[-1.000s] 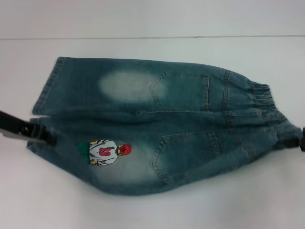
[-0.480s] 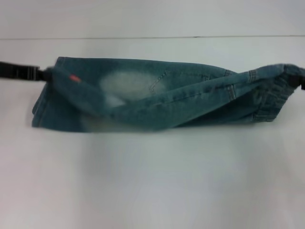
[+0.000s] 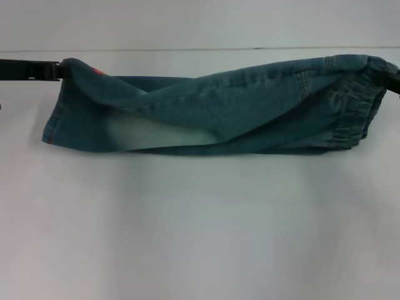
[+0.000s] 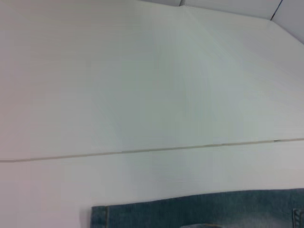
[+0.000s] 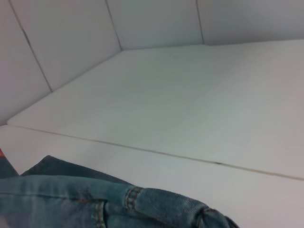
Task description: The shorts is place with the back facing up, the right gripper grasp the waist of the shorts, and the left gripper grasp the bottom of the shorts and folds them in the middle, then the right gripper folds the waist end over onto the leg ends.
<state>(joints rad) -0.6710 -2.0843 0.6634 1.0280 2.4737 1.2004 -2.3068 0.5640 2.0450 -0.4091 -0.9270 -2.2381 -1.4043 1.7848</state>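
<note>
- My left hand (image 3: pixel 60 70) is pinching the denim shorts (image 3: pixel 212 112) at the hem corner.
- My right hand (image 3: pixel 395 78) is gripping the ruffled elastic waist end (image 3: pixel 353 115).
- No writing is showing.

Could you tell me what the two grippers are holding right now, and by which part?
Both hold the shorts: the left gripper at the leg hem corner, the right gripper at the elastic waist.

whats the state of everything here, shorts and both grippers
shorts: folded lengthwise into a narrow strip, near half carried over the far half, held at both ends
left gripper: at the leg end's far corner, shut on the shorts
right gripper: at the waist end, shut on the shorts
table: white, bearing the shorts
</note>
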